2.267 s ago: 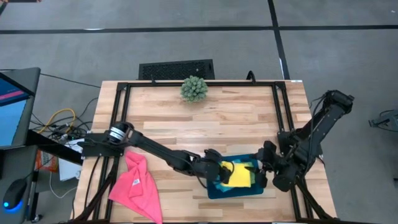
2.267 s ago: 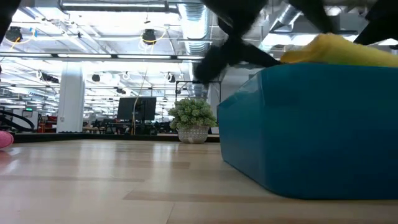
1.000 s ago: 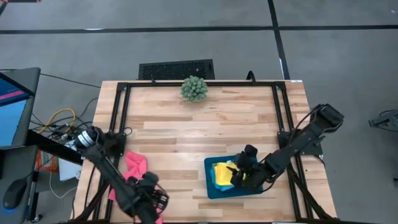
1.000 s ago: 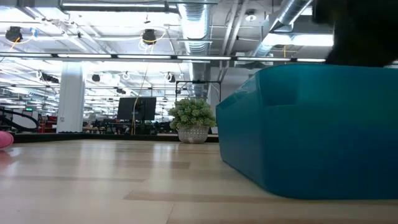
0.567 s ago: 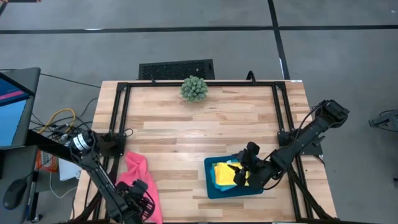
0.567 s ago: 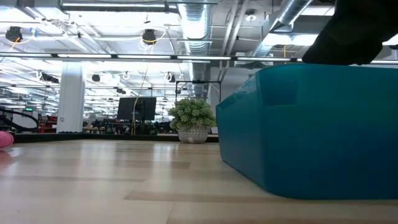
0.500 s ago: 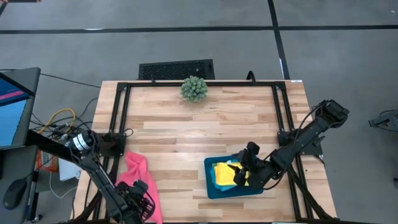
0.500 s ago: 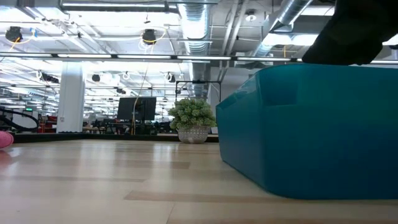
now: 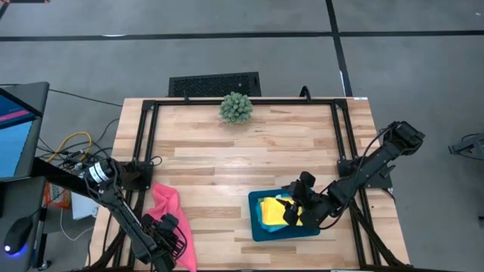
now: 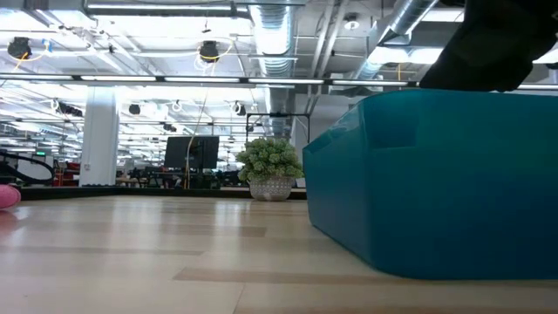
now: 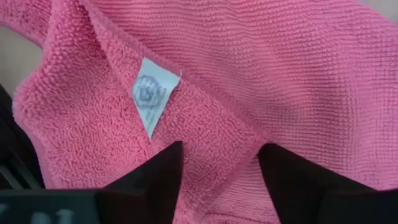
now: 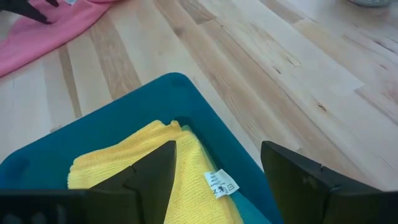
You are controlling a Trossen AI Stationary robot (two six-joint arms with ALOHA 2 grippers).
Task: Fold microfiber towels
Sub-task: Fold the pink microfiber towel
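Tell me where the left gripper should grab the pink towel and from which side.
Probably the hemmed edge beside the white tag, coming straight down. The pink towel lies rumpled at the table's front left, and a fold ridge there runs between the open fingers of the left gripper, giving them raised cloth to pinch.

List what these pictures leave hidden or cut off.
- Pink towel, high view: its near end lies under the left claw; left wrist view shows only a patch.
- Tray contents, low view: hidden by its wall.
- Yellow towel, right wrist view: lower part cut off behind the open right claw.
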